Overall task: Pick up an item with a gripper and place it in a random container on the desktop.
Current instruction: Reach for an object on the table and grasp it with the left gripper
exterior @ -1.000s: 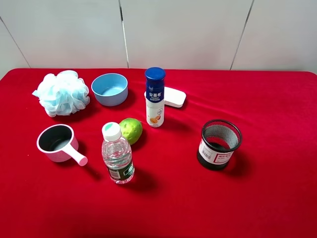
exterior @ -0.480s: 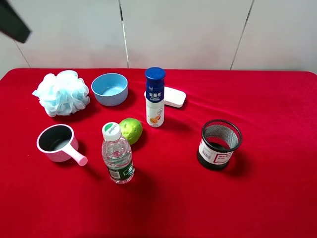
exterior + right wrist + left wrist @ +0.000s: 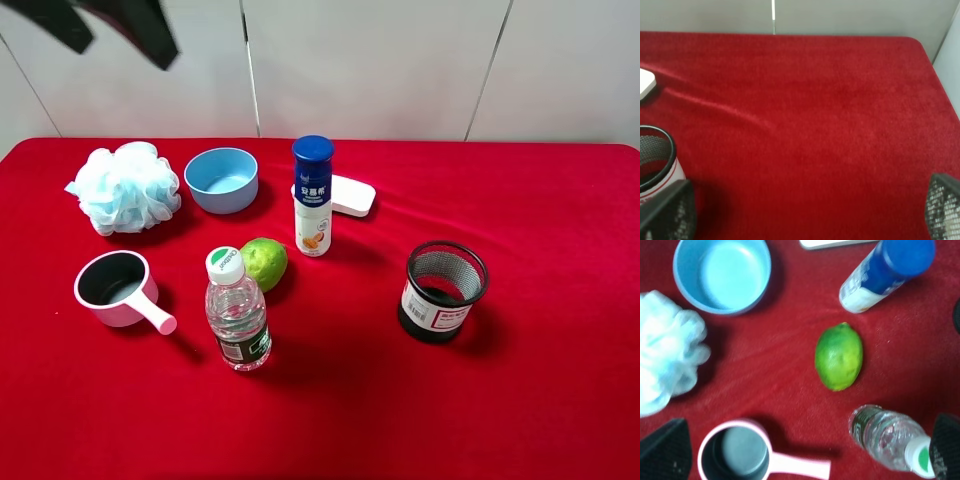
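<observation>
Left gripper [image 3: 100, 15] hangs high over the far left corner of the red table [image 3: 540, 200]. In its wrist view [image 3: 805, 455] the two dark fingers sit far apart with nothing between them. The right gripper [image 3: 805, 210] is likewise spread wide and empty, above bare cloth beside the black mesh cup [image 3: 652, 155].

The white bottle [image 3: 313, 195] with the dark blue cap stands upright near the middle of the table, untouched. Its label carries white Chinese characters over an orange picture, too small to read surely. A flat white box [image 3: 350, 195] lies just behind it. The light blue bowl [image 3: 221, 180] sits to its left, apart from it and empty, next to a pale blue bath puff [image 3: 125, 187].

Nearer the camera, a green lime [image 3: 265, 262] rests just behind a clear water bottle [image 3: 238, 312], which has a dark green label and a green mark on its white cap; the print is unreadable. A pink-handled scoop [image 3: 115, 290] sits further left. The mesh cup wears a white sticker with a red band and a barcode.
</observation>
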Robot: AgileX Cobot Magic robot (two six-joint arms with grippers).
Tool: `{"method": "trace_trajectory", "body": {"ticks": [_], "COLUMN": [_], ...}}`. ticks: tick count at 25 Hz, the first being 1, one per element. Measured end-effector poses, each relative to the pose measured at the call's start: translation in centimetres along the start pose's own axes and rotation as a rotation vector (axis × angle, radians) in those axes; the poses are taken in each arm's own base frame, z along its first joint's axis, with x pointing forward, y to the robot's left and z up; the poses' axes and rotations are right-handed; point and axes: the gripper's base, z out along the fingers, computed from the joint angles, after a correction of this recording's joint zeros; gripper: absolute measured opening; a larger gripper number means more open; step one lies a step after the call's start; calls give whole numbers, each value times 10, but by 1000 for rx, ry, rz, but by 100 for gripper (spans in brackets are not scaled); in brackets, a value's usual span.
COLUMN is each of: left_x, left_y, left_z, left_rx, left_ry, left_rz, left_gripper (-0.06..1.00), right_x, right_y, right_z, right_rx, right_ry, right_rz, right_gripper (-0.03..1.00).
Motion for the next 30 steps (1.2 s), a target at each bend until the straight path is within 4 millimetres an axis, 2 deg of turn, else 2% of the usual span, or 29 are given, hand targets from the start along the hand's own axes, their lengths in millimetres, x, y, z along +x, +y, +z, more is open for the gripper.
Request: {"method": "trace_trajectory", "body": {"ticks": [7,12,18,23,30], "left_x": [-33,-50,-61,-66,-75], "left_y": [-25,-43,-54,-54,-64], "left_z": [35,70,112,147,182], "left_rx": [31,35,39,31,33], "left_ry": [39,94,165,222,257], "left_rz": [77,133,161,167,192], "left_gripper": [94,94,94,94,94], "right_x": [0,0,0,0,0], "right_y": [0,0,0,0,0], "right_z": [0,0,0,0,0], "right_rx": [0,0,0,0,0], "right_ry": [0,0,0,0,0], "right_rz": [0,0,0,0,0], "right_gripper": [69,69,69,69,69]}}
